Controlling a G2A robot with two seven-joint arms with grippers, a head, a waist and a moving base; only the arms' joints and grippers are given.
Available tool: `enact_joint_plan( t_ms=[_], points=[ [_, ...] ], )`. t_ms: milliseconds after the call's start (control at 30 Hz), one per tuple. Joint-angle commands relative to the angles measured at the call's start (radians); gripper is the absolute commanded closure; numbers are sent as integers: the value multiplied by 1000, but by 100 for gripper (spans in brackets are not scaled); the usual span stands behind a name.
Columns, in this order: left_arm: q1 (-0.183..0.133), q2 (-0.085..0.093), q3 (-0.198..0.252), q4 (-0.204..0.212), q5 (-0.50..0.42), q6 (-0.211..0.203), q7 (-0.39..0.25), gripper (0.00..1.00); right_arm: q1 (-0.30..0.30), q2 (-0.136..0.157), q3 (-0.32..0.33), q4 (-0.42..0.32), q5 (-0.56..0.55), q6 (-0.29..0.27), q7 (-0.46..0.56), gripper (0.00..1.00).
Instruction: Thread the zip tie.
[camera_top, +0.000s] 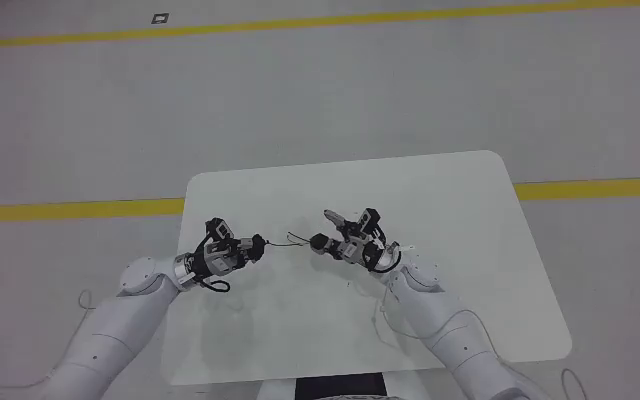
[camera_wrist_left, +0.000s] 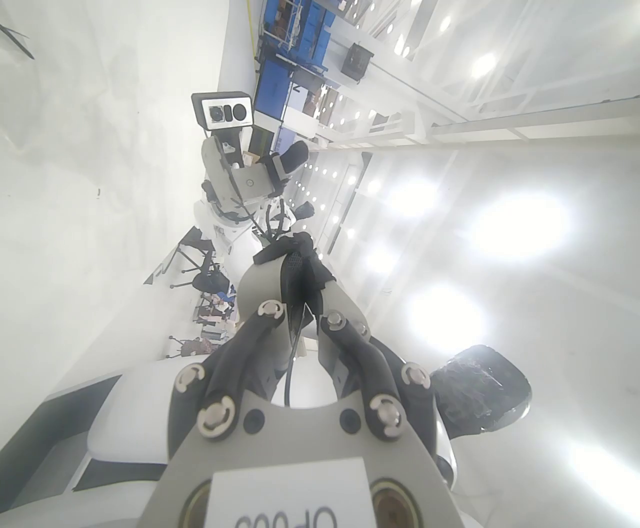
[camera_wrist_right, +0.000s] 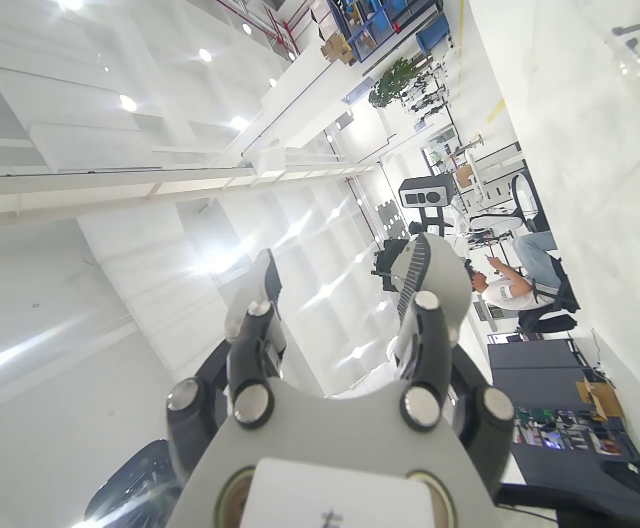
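In the top view a thin black zip tie (camera_top: 287, 241) juts out from my left gripper (camera_top: 257, 245), which is shut on one end of it above the white table (camera_top: 450, 200). The left wrist view has the two fingers pressed together at their tips (camera_wrist_left: 300, 262), with the black strap (camera_wrist_left: 289, 367) running back between them. My right gripper (camera_top: 324, 229) faces the tie's free end from a short distance, open. The right wrist view has its fingers (camera_wrist_right: 265, 285) spread wide around nothing. The right gripper (camera_wrist_left: 300, 182) also appears farther off in the left wrist view.
The table's rounded edges run along the far side (camera_top: 350, 162) and the right side (camera_top: 545, 270). Yellow floor lines (camera_top: 90, 209) lie beyond it. A cable (camera_top: 385, 310) hangs beside the right forearm.
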Motion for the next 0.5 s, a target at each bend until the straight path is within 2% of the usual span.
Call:
enact_joint_plan(
  t_ms=[0, 67, 200, 467],
  points=[
    [0, 0, 0, 0, 0, 0, 0, 100, -2, 4, 3, -13, -31, -6, -26, 0],
    [-2, 0, 0, -19, 21, 8, 14, 100, -3, 13, 22, -38, -67, -18, -36, 0],
    [-1, 7, -22, -44, 46, 31, -4, 100, -20, 29, 61, -93, -102, -32, -39, 0],
    [25, 22, -77, -130, 67, 80, -1, 100, -67, 54, 134, -189, -125, -57, -58, 0]
  ],
)
